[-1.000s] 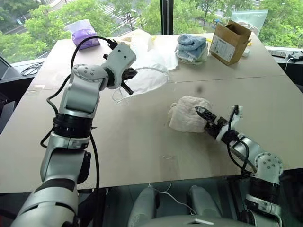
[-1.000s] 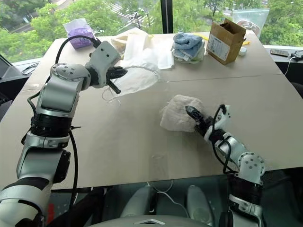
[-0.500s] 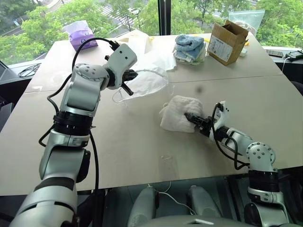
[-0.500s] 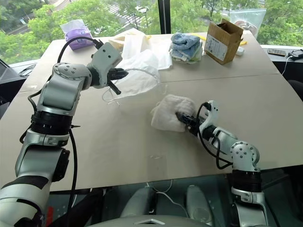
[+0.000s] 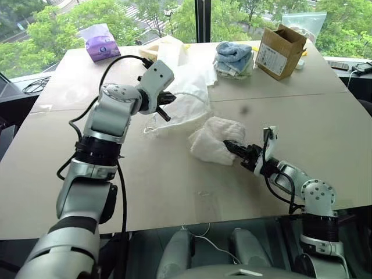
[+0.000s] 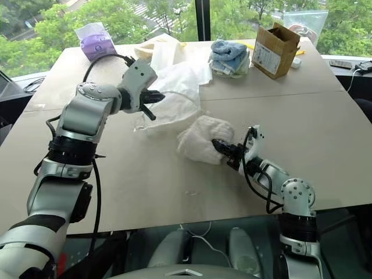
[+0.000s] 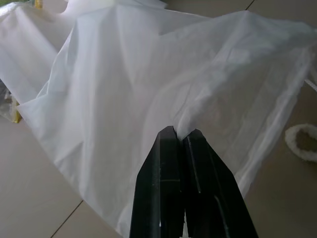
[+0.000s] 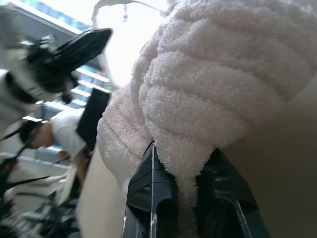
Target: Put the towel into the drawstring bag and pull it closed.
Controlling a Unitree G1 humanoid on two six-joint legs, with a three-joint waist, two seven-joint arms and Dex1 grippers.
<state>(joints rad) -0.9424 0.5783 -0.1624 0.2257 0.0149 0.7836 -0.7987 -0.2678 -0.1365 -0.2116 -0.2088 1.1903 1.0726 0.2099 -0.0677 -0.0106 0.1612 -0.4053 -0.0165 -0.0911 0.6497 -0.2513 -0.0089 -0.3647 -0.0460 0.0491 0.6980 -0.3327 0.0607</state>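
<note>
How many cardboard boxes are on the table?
1. The cardboard box stands at the table's far right end, just right of the stacked blue cloths. Another could hide behind it.

Cream towel beside white bag

Cream-white fluffy terry-cloth towel looks rough and ribbed; thin, sheer white fabric drawstring bag smooth; beige table matt; brown cardboard box dull.

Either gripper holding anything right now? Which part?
Left gripper pinches a fold of the drawstring bag. Right gripper is shut on the near edge of the towel.
</note>
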